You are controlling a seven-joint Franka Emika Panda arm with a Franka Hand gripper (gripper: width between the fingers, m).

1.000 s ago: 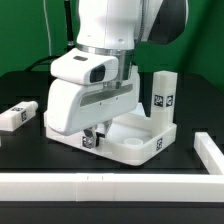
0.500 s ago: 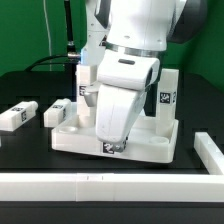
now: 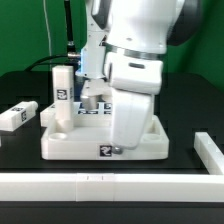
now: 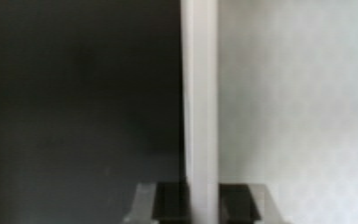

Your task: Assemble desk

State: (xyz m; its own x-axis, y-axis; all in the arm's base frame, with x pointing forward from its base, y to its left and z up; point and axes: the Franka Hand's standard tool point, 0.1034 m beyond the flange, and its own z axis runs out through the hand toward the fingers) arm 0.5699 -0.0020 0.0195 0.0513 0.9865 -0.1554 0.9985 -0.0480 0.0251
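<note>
holds the desk top [image 3: 75, 143] by its front rim, with the pincer [image 3: 112, 150] clenched on that thin wall just beside a black-and-white square tag. in the wrist view, shows this grip close up: the pincer [image 4: 197, 200] shut over a narrow upright white rim, with a dark finger [image 4: 158, 203] on each side, dark ground to one side of the rim and pale plastic to the other. rests flat on the black worktop [image 3: 20, 150], about mid-scene, between the green backdrop [image 3: 25, 30] and the long white rail wall [image 3: 100, 184] along the near edge. looks like a shallow rectangular tray in white plastic, with a raised rim all round and thickened, rounded corners. carries one upright leg [image 3: 62, 95] at its corner on the exterior view's left: a small white block, standing straight, tag toward the camera. hides much of the tray's inside and its far side behind the bulky white arm [image 3: 135, 60]. lying flat on the worktop, well apart from the tray toward the exterior view's left: a loose leg [image 3: 20, 114], white and tagged as well.
</note>
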